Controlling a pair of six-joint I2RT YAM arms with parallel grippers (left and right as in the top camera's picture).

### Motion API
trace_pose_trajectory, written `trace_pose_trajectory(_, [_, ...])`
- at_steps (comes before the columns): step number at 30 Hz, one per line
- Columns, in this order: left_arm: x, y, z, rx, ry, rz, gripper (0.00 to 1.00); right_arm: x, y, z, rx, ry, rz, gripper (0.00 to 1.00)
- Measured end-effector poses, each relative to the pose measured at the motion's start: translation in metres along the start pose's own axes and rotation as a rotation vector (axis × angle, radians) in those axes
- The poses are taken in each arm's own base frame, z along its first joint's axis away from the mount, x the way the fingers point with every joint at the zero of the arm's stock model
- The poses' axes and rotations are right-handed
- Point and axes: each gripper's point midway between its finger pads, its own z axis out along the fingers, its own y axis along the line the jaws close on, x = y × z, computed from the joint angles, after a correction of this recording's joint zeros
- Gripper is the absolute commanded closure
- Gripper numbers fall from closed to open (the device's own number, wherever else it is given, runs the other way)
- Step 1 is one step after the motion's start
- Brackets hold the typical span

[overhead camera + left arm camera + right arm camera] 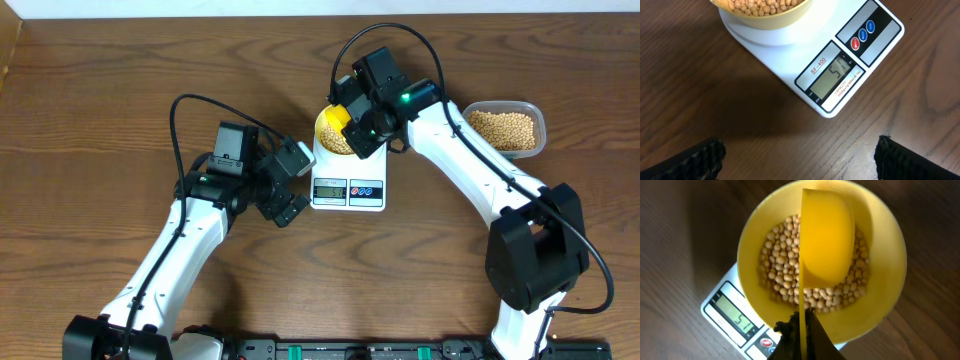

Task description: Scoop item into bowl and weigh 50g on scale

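Tan round beans (782, 260) lie in the pale yellow bowl (887, 240) on the white digital scale (790, 65). The right tool (801, 327) clamps a yellow scoop (827, 235) above them. The left tool (800, 160), jaws apart, hovers nearby.

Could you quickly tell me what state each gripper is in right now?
Left gripper: open, empty.
Right gripper: shut on the yellow scoop.

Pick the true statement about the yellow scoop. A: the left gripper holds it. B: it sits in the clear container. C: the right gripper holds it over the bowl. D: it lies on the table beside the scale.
C: the right gripper grips the scoop by its handle above the bowl.
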Motion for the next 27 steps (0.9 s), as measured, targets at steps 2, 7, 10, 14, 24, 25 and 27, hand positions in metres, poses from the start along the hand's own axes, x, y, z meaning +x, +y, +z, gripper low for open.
trace_pose_trajectory(2, [0.0001,-0.0001,0.0000,0.000,0.000,0.000,0.02,0.0022,-0.0004,0.0000,0.003,0.009,0.001,0.99])
trace_pose_trajectory(7, [0.0000,0.0000,0.0000,0.000,0.000,0.000,0.02,0.0030,-0.0014,0.0000,0.009,0.013,0.002,0.99])
trace_pose_trajectory(10, [0.0000,0.0000,0.0000,0.000,0.000,0.000,0.02,0.0050,-0.0010,-0.0001,0.007,0.021,0.003,0.99])
trace_pose_trajectory(14, [0.0000,0.0000,0.0000,0.000,0.000,0.000,0.02,0.0057,-0.0009,-0.0001,0.007,0.024,0.004,0.99])
trace_pose_trajectory(24, [0.0000,0.0000,0.0000,0.000,0.000,0.000,0.03,0.0071,-0.0006,0.0005,0.006,0.028,0.004,0.99])
trace_pose_trajectory(25, [0.0000,0.0000,0.0000,0.000,0.000,0.000,0.02,0.0073,-0.0004,0.0007,0.006,0.029,0.004,0.99])
trace_pose_trajectory(27, [0.0000,0.0000,0.0000,0.000,0.000,0.000,0.02,0.0077,0.0002,0.0010,0.006,0.031,0.002,0.99])
